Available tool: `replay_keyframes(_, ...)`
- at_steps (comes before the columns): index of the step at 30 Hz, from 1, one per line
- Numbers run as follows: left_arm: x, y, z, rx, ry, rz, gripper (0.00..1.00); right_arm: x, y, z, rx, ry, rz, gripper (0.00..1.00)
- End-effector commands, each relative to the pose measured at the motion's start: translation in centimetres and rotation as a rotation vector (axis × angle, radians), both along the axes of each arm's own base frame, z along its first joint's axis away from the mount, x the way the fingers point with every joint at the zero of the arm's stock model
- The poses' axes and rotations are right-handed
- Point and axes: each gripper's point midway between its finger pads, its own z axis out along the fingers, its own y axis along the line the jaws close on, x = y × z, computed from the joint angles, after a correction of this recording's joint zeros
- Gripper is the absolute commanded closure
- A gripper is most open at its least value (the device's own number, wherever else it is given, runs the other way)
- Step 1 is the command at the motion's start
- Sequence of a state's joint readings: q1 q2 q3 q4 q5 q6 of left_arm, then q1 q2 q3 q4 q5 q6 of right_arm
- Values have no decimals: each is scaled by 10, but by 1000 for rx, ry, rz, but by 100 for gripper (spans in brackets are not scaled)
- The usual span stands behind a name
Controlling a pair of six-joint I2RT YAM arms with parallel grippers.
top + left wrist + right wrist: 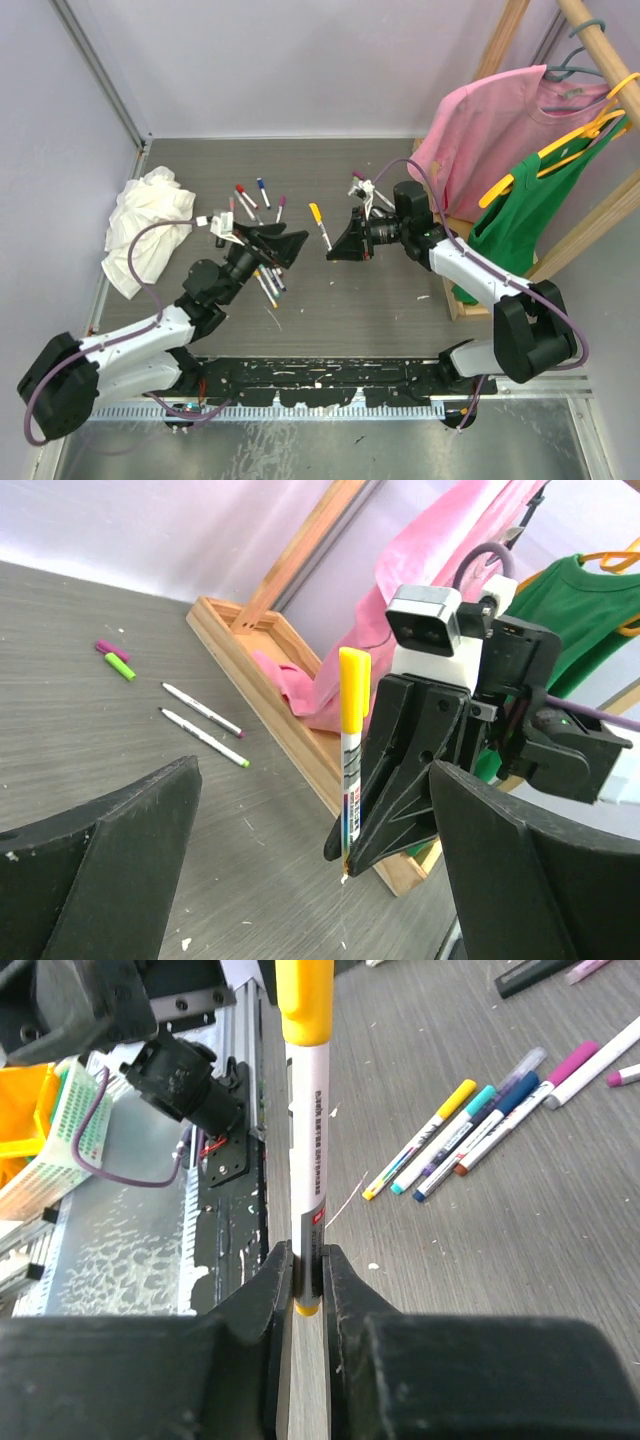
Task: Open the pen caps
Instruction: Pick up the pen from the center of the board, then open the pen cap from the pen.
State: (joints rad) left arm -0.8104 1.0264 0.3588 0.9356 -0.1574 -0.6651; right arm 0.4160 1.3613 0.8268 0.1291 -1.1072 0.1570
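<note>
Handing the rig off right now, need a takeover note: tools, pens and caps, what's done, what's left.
Left tool: open, empty, facing the right tool.
Right tool: shut on a white pen, upright, yellow cap on.
Done: two pens by the wooden frame look uncapped; purple cap and green cap lie loose nearby.
Left: pull the yellow cap, then the capped pens on the table by the left arm.

Small gap between left gripper [296, 247] and pen [321, 231] pinched in right gripper [334, 254], loose pens [268, 282] littering bench [380, 300] under left arm, rag [145, 230] far left, wooden rack [508, 35] walling right, open bench nearer.
</note>
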Motion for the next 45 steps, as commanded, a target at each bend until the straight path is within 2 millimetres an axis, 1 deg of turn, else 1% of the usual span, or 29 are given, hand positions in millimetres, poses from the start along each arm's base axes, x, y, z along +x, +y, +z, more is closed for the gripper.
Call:
replay_keyframes(1, -18, -5, 15, 62, -10, -193, 2, -8, -1, 8, -7, -46, 106, 99)
replay_keyframes(4, -21, -5, 25, 57, 5, -263, 2, -12, -1, 9, -2, -45, 139, 99)
replay_keyframes(6, -15, -4, 27, 50, 39, -282, 2, -16, -2, 12, 10, -50, 161, 99)
replay_keyframes(10, -5, -11, 27, 16, 72, -354, 0, -19, -2, 13, 15, -57, 173, 99)
replay_keyframes(14, -3, -22, 38, -42, 55, -430, 8, -19, -3, 12, 12, -57, 173, 99)
replay_keyframes(16, 0, -25, 38, -54, 66, -444, 12, -19, -3, 12, 11, -54, 174, 99)
replay_keyframes(17, 1, -27, 38, -59, 73, -449, 16, -19, -2, 11, 11, -51, 175, 99)
replay_keyframes(19, 3, -28, 40, -70, 72, -454, 20, -18, -2, 10, 9, -49, 173, 99)
replay_keyframes(24, 6, -29, 41, -84, 69, -448, 23, -18, -2, 8, 6, -42, 172, 99)
replay_keyframes(27, 9, -31, 40, -82, 75, -447, 28, -18, -2, 8, 5, -39, 172, 99)
replay_keyframes(31, 11, -34, 39, -84, 81, -459, 40, -18, -2, 7, 5, -35, 175, 99)
replay_keyframes(33, 10, -34, 43, -89, 72, -468, 48, -18, -2, 7, 4, -36, 174, 99)
replay_keyframes(35, 14, -38, 34, -83, 96, -473, 55, -17, -2, 7, 4, -35, 173, 99)
replay_keyframes(37, 14, -39, 33, -82, 100, -477, 64, -18, -2, 7, 4, -34, 174, 99)
replay_keyframes(42, 12, -41, 31, -69, 97, -495, 75, -17, -2, 6, 2, -27, 174, 99)
replay_keyframes(45, 11, -42, 31, -58, 89, -507, 87, -17, -2, 5, 2, -23, 175, 99)
